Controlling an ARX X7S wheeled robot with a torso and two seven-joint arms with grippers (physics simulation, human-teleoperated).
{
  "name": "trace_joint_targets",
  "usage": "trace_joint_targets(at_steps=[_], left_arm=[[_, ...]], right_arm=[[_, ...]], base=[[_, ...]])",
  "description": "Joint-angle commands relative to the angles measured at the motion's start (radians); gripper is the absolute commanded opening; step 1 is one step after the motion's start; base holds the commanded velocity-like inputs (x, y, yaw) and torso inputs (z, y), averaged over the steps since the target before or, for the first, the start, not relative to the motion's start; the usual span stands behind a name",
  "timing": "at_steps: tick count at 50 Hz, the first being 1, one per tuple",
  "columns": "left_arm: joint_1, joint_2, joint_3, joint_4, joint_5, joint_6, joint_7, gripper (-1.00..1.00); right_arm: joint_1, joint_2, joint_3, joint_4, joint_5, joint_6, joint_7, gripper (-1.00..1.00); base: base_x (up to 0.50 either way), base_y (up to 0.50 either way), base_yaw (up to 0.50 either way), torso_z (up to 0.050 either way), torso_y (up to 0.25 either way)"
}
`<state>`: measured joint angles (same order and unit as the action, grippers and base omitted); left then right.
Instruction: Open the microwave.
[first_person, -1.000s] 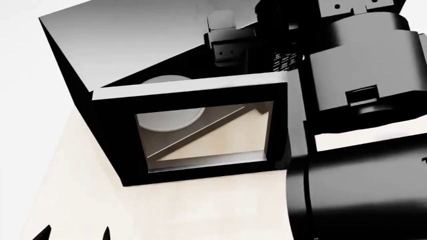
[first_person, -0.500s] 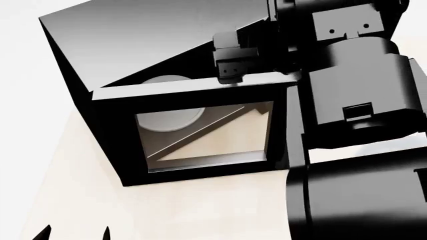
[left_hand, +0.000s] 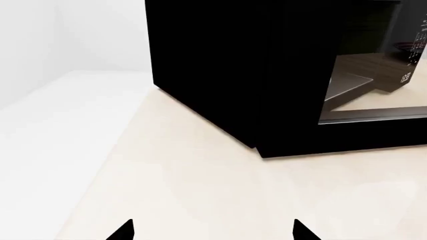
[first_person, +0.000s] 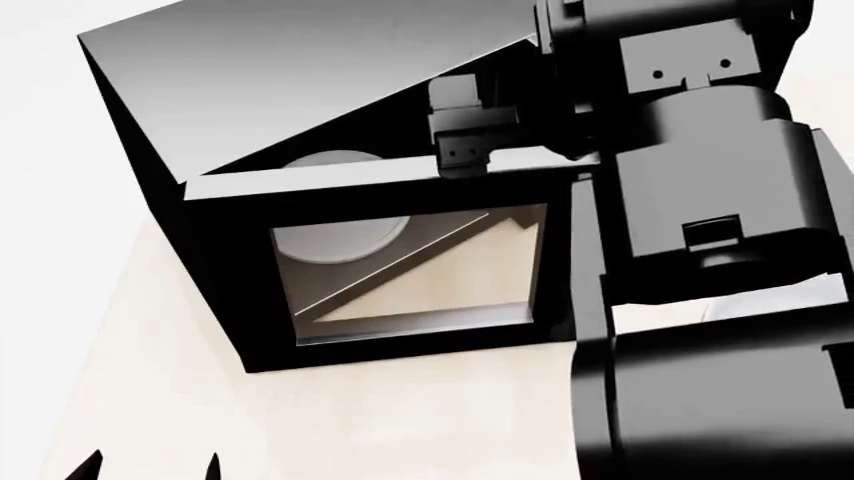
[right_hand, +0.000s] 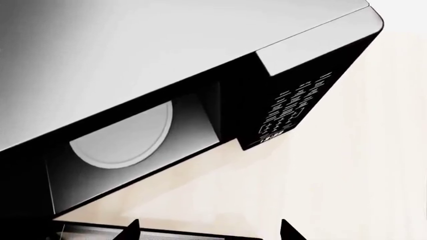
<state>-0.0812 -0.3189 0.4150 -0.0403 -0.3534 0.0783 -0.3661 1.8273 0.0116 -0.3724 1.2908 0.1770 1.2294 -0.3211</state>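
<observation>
Left pincer (left_hand: 212, 235) sits low over the desk (left_hand: 200, 190), only two dark fingertips (left_hand: 123, 231) showing, spread apart with bare desk between them, so released and holding nothing. The microwave (left_hand: 220, 70) stands on the desk ahead of this pincer and off to its right side, well apart from the tips; its black side wall faces the pincer and part of the glass door (left_hand: 373, 95) shows beyond the corner.

In the head view the microwave (first_person: 307, 90) has its door (first_person: 400, 270) swung out toward the robot (grey top tilted in frame), and the white turntable (first_person: 334, 165) shows in the gap behind the door's top edge. Right pincer (first_person: 461, 125) is above that top edge, near the door's free end; grip state I cannot tell there. From the right wrist, two fingertips (right_hand: 130, 229) are set apart with nothing between, cavity and turntable (right_hand: 123, 140) ahead, keypad (right_hand: 293, 107) just beside.
</observation>
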Motion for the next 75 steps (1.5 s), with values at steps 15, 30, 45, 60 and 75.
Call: trace_joint_targets(at_steps=[15, 30, 45, 60, 75], left_arm=[[-0.003, -0.003, 0.005, -0.004, -0.002, 0.003, -0.004, 1.00], [-0.005, -0.004, 0.010, -0.003, -0.001, 0.000, -0.008, 1.00], [-0.008, -0.005, 0.012, -0.006, -0.006, 0.000, -0.008, 1.00], [-0.009, -0.006, 0.015, -0.008, -0.006, 0.003, -0.012, 1.00], [-0.009, -0.009, 0.018, -0.009, -0.007, 0.004, -0.013, 1.00]], right_arm=[[-0.087, 0.036, -0.013, -0.196, 0.050, 0.144, -0.005, 1.00], [-0.167, 0.074, 0.024, -0.409, 0.094, 0.263, 0.030, 1.00], [-0.231, 0.098, 0.033, -0.548, 0.155, 0.338, 0.064, 1.00], [-0.287, 0.240, -0.059, -0.647, 0.822, 0.337, 0.556, 1.00], [-0.345, 0.308, -0.079, -0.735, 1.179, 0.329, 0.832, 1.00]], base=[[0.00, 0.00, 0.00, 0.000, 0.000], [0.00, 0.00, 0.00, 0.000, 0.000], [0.00, 0.00, 0.00, 0.000, 0.000], [0.00, 0.00, 0.00, 0.000, -0.003], [0.00, 0.00, 0.00, -0.001, -0.003]])
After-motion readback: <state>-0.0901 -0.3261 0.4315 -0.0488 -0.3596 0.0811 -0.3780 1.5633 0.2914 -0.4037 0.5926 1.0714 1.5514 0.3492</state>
